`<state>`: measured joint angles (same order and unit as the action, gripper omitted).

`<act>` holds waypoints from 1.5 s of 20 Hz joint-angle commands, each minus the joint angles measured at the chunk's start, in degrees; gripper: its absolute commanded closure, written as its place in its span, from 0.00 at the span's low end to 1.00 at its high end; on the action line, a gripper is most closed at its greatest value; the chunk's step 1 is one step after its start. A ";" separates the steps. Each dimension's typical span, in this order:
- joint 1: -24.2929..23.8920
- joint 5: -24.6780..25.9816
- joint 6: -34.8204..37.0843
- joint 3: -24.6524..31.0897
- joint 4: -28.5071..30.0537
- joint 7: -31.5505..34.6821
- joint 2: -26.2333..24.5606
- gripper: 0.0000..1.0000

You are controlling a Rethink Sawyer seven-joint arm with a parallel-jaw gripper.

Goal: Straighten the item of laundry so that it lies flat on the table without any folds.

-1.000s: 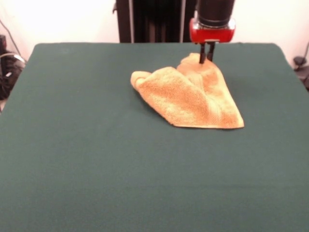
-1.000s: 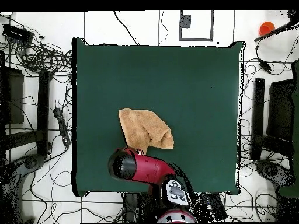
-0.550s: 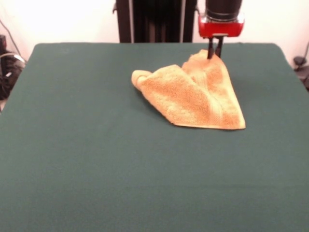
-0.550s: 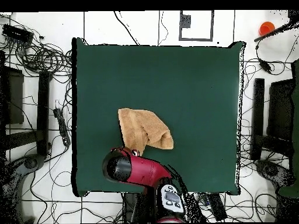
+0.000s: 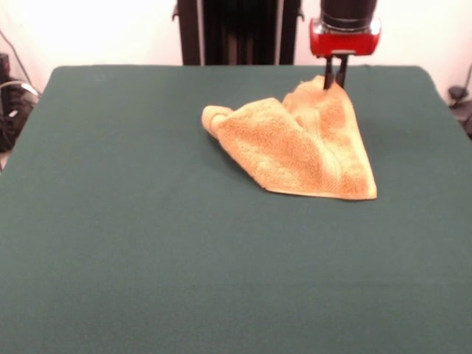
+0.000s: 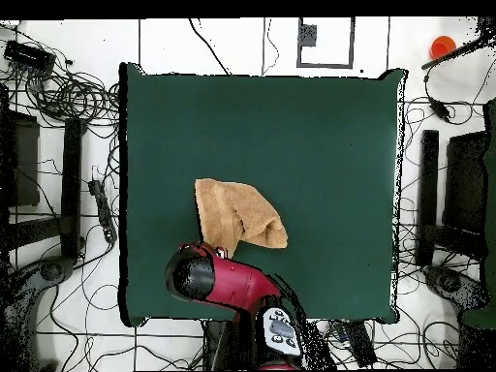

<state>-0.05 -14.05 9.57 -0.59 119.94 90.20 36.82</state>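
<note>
Towel, front view: golden tan-orange terry-cloth towel (image 5: 299, 147) is lying folded into a rough triangle on the dark green cloth-covered tabletop (image 5: 147, 243), toward the far right part of it, with one flap doubled over the rest and a small rolled lump at its left tip.
Gripper, front view: red-and-black gripper (image 5: 335, 82) is hanging over the towel's far corner; its two dark fingers (image 5: 341, 74) are standing narrow, pinching that raised corner of cloth.
Step in hand: judging by the pinch, the arm is peeling the corner out and away to open the fold.
Doing it well: the pull should be running low and outward, away from the fold line, so the flap is sliding open rather than the whole towel dragging along.
Risk: the thick pile may be slipping from so narrow a pinch.
Towel, overhead view: the towel (image 6: 240, 215) is sitting left of the tabletop's (image 6: 320, 136) centre, nearer the bottom edge.
Arm, overhead view: the red arm (image 6: 228, 279) is covering the towel's lower corner, so the fingers are hidden here.
</note>
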 commanded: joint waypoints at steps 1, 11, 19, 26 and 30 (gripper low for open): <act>2.39 -4.37 -0.08 6.05 2.01 16.29 -3.43 1.00; 3.78 -4.87 -4.39 6.11 0.76 17.11 -7.03 1.00; 7.11 -7.41 -2.17 4.65 -1.72 17.52 -7.80 1.00; 9.49 -10.78 1.86 3.94 -3.08 18.20 -6.49 1.00; 11.94 -13.28 6.26 1.86 -4.29 19.54 -4.67 1.00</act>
<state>8.43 -21.45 8.26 -0.82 119.81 90.26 33.03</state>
